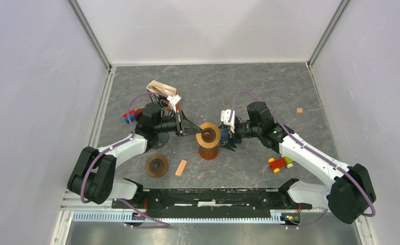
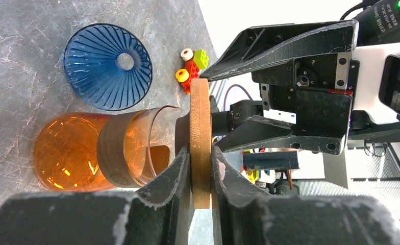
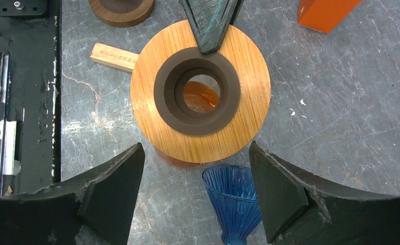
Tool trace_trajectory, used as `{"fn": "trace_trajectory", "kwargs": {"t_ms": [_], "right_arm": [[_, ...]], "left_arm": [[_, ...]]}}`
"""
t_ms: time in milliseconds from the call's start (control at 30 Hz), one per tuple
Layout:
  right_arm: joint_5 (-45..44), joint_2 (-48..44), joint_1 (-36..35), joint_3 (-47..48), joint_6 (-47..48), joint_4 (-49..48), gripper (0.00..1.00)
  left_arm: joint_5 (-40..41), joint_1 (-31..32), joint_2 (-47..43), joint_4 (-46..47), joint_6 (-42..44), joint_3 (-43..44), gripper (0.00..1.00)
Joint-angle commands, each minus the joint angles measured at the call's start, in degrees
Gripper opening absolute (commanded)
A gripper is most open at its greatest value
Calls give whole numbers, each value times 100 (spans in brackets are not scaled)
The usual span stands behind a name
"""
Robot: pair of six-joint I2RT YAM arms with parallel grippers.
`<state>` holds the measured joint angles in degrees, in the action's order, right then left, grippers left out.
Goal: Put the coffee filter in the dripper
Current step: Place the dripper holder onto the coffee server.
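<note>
As things stand: left claw [image 2: 200,171] pinches wooden ring [image 2: 200,122] edge-on, ring seated on orange jug [image 2: 68,153].
Right claw [image 3: 195,176]: wide, empty; blue dripper [image 3: 233,204] just beneath it.
Filter: apparently paper stack [image 1: 163,93] behind left claw.
Risk: tugging ring tips jug; right claw knocks dripper.

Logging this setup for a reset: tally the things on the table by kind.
wooden ring: 2
wooden block: 2
orange carafe: 1
blue dripper: 1
toy brick cluster: 2
orange carton: 1
clear ribbed dripper: 1
dark red round item: 1
Total: at least 11
</note>
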<state>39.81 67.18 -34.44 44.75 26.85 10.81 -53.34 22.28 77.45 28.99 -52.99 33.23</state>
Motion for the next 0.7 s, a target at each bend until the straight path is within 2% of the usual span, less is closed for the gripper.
{"fn": "trace_trajectory", "kwargs": {"t_ms": [0,233,433,600,667], "right_arm": [[-69,24,-17,88,-42,-206,81],[-175,-66,-24,64,22,-145,81],[-222,-112,-28,69,64,-73,81],[-269,-179,-31,-9,96,-69,81],[-281,-202,-28,-36,117,-60,81]], "left_arm": [[73,31,33,52,366,-37,2],[98,33,139,-1,336,-15,5],[148,39,107,-160,417,-17,21],[190,34,60,-261,472,25,32],[197,33,51,-294,491,47,33]]}}
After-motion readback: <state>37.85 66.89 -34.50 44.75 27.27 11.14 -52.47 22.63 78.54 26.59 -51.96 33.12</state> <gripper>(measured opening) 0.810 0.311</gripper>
